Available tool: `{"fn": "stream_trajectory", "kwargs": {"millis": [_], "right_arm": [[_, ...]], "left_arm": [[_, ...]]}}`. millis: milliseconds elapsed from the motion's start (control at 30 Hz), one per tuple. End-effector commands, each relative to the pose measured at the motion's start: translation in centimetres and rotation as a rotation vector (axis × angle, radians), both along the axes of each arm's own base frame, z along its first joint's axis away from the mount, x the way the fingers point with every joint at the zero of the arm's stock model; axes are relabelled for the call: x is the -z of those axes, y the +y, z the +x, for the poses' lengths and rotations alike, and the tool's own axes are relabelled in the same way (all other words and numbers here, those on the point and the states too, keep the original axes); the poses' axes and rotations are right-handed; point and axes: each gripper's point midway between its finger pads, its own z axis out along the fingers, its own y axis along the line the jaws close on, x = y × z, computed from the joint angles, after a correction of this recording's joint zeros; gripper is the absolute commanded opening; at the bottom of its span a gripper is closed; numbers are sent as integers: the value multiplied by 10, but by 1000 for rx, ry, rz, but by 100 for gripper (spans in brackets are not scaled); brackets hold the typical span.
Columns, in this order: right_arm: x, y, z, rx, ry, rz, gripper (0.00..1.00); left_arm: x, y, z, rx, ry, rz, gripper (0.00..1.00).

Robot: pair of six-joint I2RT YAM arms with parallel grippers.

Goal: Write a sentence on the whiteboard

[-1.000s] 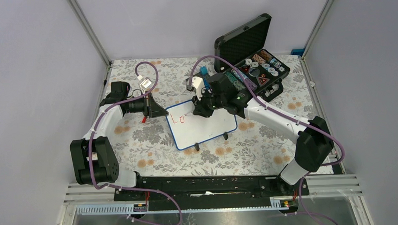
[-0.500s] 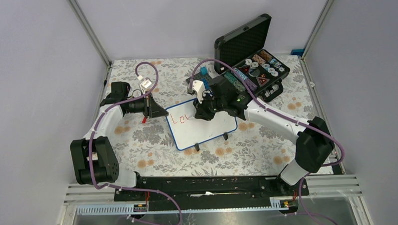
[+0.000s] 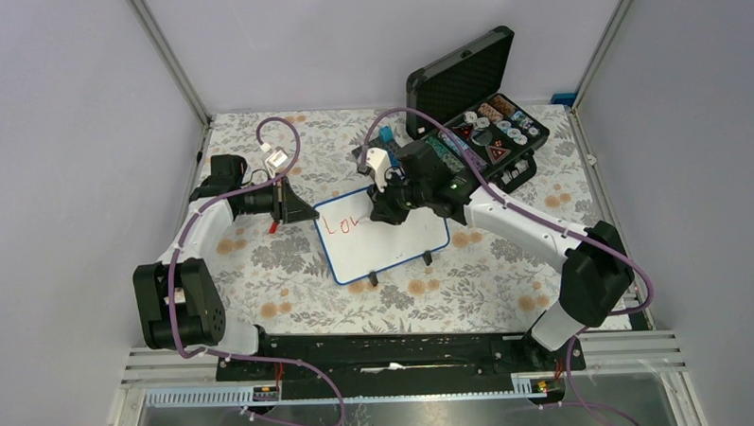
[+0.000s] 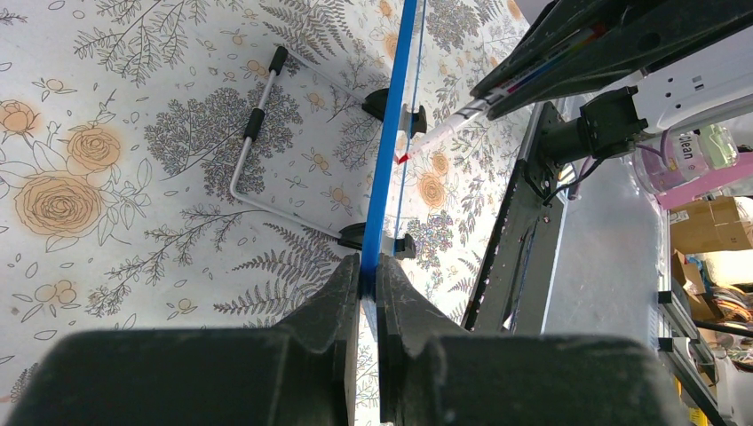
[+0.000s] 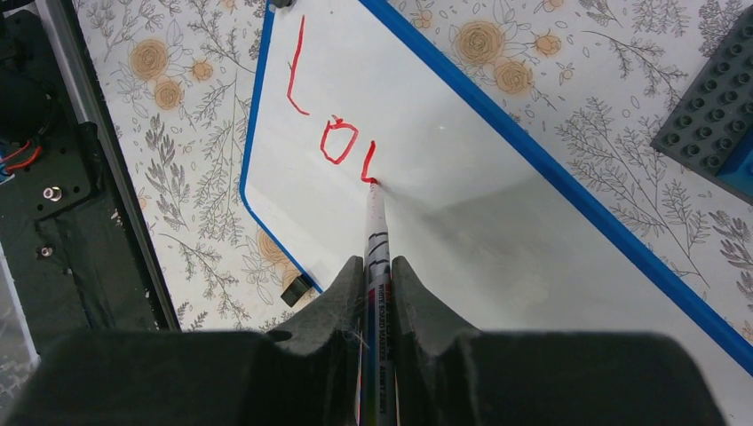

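The whiteboard (image 3: 393,246), white with a thin blue frame, stands on small black feet mid-table. Red marker letters "Lo" and the start of a third letter (image 5: 330,138) are on it; they also show in the top view (image 3: 340,225). My left gripper (image 4: 368,266) is shut on the board's blue left edge (image 4: 384,177), seen edge-on. My right gripper (image 5: 376,266) is shut on a white whiteboard marker (image 5: 376,231), whose red tip touches the board at the third letter. In the top view the right gripper (image 3: 385,213) is over the board's upper middle.
An open black case (image 3: 474,124) with small parts stands at the back right. A grey studded baseplate (image 5: 710,124) lies just beyond the board's far edge. The board's wire stand (image 4: 253,133) shows under it. A flowered cloth (image 3: 290,282) covers the table.
The right gripper moved the marker rightward along the board; the red writing grew from "Lo" to "Lo" plus the first stroke of a third letter. The left arm has not moved.
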Motion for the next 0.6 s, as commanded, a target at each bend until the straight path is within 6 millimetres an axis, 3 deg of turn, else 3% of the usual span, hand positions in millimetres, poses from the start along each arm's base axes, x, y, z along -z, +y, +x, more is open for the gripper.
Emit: {"fn": "stream_trajectory", "kwargs": {"millis": [0, 267, 433, 567], "right_arm": [[-35, -8, 27, 76, -94, 37, 0], [-41, -7, 25, 65, -92, 56, 0], [-54, -8, 8, 9, -81, 91, 0], [-51, -12, 1, -4, -64, 87, 0]], "left_arm": [[-9, -3, 2, 20, -44, -14, 0], [-9, -3, 2, 20, -44, -14, 0], [-9, -2, 2, 19, -46, -12, 0], [-10, -2, 2, 20, -49, -14, 0]]}}
